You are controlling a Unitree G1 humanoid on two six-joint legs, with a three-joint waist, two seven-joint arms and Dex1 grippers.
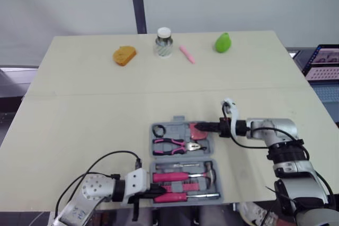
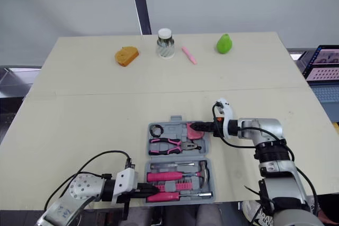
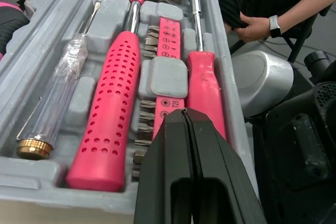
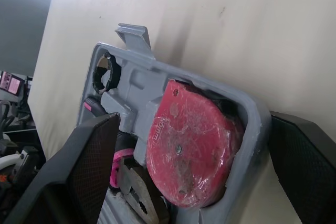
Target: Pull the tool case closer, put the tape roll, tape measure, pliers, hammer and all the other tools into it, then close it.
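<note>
Tan table [image 1: 79, 93], tool case [image 1: 179, 119] open: left gripper [image 3: 185, 113] pinched closed at near-left corner, right gripper [image 1: 201, 127] spread wide around tape measure [image 4: 189, 150] corner.

Soft, even light falls from above on the pale table [image 1: 79, 104], and the things on it cast only faint, short shadows. The recesses of the tool case [image 1: 184, 156] lie dimmer. The hammer [image 3: 107, 103] handle shows a mild sheen. Beyond the table's edge, a patch in the right wrist view burns out to white.
</note>
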